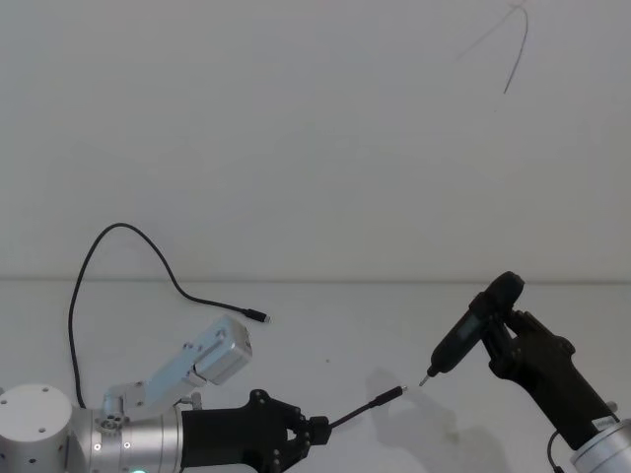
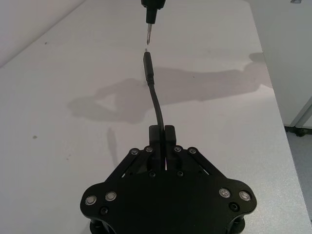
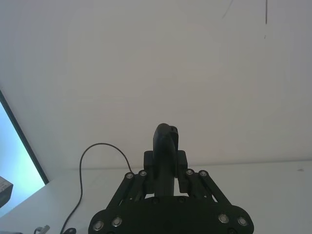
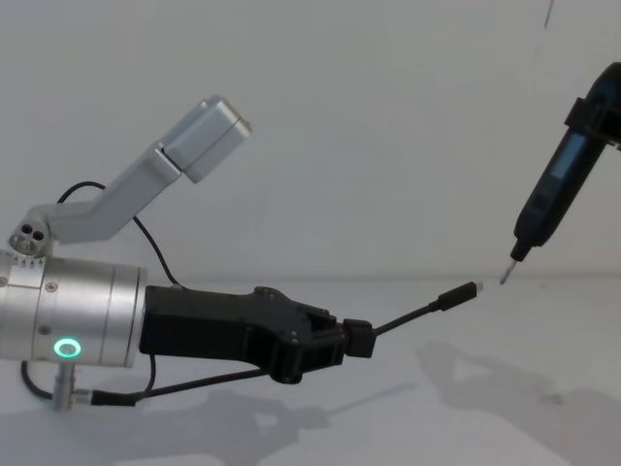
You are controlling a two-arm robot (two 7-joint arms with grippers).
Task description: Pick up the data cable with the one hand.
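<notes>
Left pincer (image 4: 361,340), clamped shut on the data cable (image 4: 419,312) just behind its plug (image 4: 458,293), holds it above the white counter (image 4: 505,417). Right pincer (image 1: 501,337) grips a pen-shaped screwdriver (image 4: 555,189), its tip beside the plug.

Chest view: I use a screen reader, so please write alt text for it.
The left gripper, shut on the data cable, holds its plug above the table, silver tip nearly touching the metal tip of a pen-shaped tool held by the right gripper.
</notes>
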